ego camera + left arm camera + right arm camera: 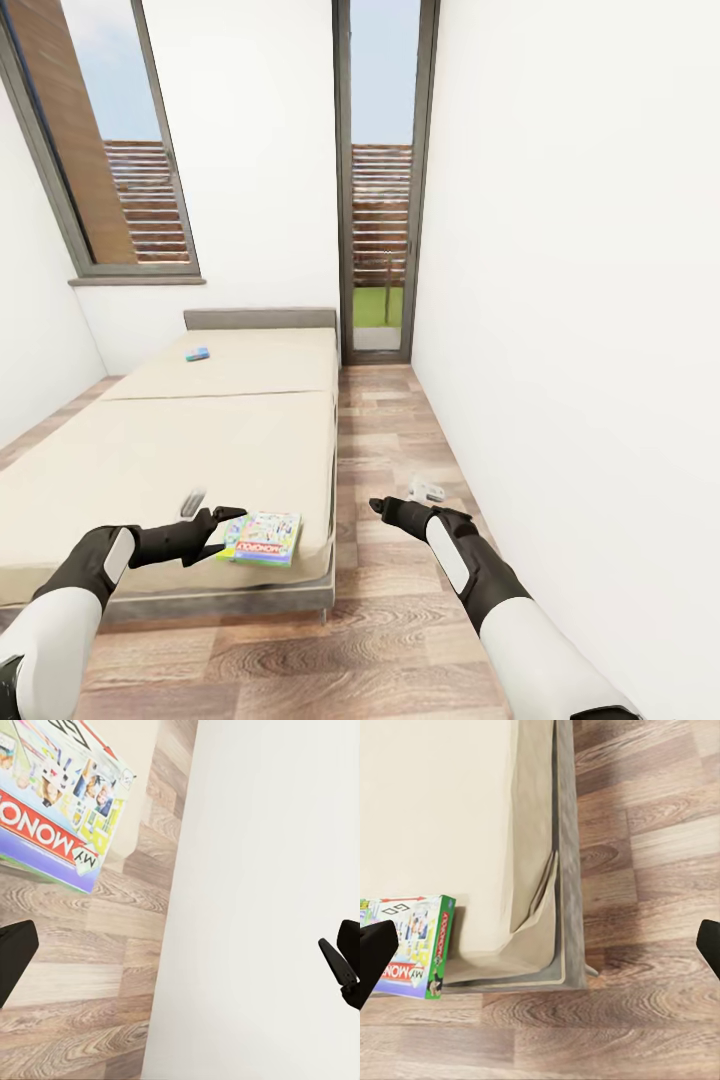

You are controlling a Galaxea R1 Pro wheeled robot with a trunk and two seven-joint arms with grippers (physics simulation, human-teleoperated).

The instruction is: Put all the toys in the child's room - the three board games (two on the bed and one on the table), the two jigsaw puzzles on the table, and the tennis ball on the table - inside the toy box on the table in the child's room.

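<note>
Where mattress (180,450) ends, glossy flat box (265,538).

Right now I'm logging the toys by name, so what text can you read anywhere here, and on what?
"MY MONO…": lid of the board game at the bed's near corner, the word's end hidden by a gripper finger.
"MONOPOLY": same lid, small but legible from the head.
Other print on that lid: "GO"; the rest too small to read.
Small blue box near the headboard: too blurred to read.

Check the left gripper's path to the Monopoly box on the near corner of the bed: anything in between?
Nothing visible blocks it. The left gripper hovers open right beside the Monopoly box, which lies flat at the bed's near corner. The right gripper is over the floor, off to the side.
</note>
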